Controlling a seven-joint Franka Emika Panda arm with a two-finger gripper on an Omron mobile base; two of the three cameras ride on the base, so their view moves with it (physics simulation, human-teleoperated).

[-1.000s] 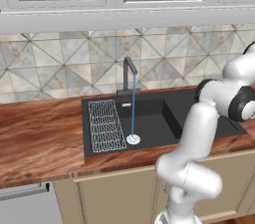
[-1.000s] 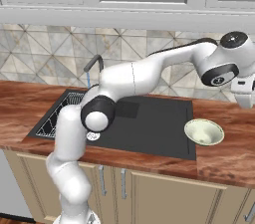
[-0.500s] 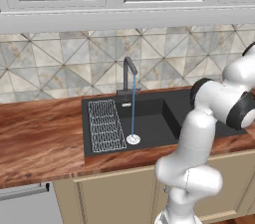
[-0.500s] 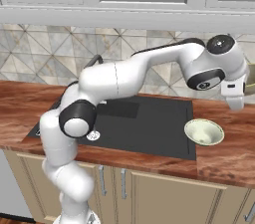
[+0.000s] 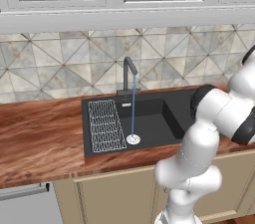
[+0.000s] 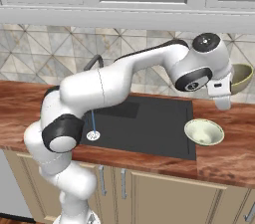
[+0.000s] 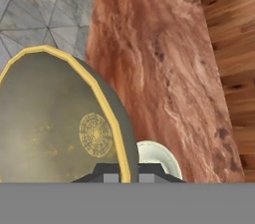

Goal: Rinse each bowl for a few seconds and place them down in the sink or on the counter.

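Note:
The darker olive-yellow bowl (image 6: 242,77) hangs tilted on edge above the right end of the counter (image 6: 234,153), with my gripper (image 6: 229,91) shut on its rim. In the hand view this bowl (image 7: 55,118) looms large at the left, its yellow rim pinched by my gripper (image 7: 128,174). The pale cream-green bowl (image 6: 204,132) sits upright on the counter just right of the sink (image 6: 149,128), below the held bowl; a sliver of it (image 7: 155,156) peeks out beneath the olive bowl. A thin stream of water runs from the faucet (image 5: 129,68) to the drain (image 5: 133,139).
A white wire rack (image 5: 105,124) lies in the sink's left part. The tiled wall (image 6: 45,54) stands behind the counter. Wood floor (image 7: 231,44) shows past the counter's end. My arm arches over the sink from the left in the right base view.
The hand has carried the olive bowl leftward, toward the sink, and the arm's elbow has swung lower. The pale bowl has stayed put.

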